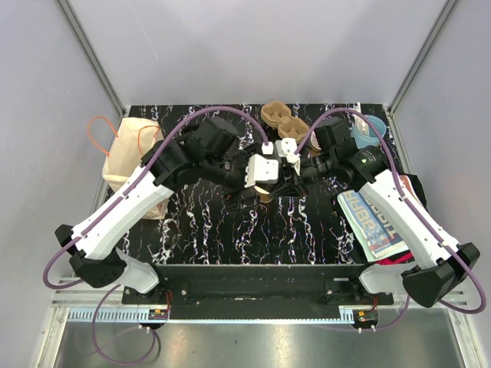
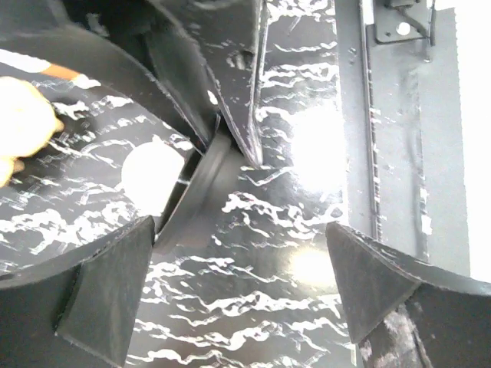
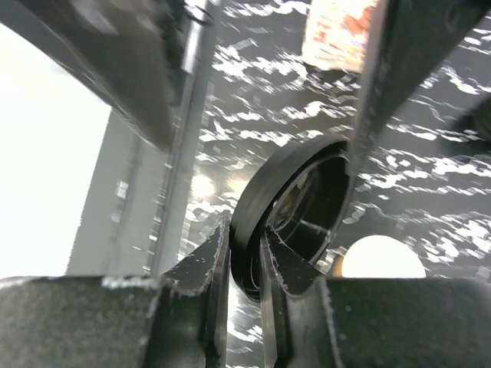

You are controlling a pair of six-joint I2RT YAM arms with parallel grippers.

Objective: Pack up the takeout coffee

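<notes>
At frame centre: lid (image 3: 295,207) pinched, cup (image 3: 382,259) waiting

We see the black lid clamped by its rim in the right pincer (image 3: 245,253), the cup's pale mouth just beside; the left pincer (image 2: 238,284) gapes empty. Capping seems in hand: next, pass lid to left pincer. Bare worktop (image 1: 230,238) lies lower in frame.

Lab test cell, grey panel walls (image 1: 253,46), aluminium frame (image 1: 90,49)

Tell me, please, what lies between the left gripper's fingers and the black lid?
Only bare marbled tabletop, in the left wrist view; the open left gripper is apart from the lid the right gripper pinches.
</notes>
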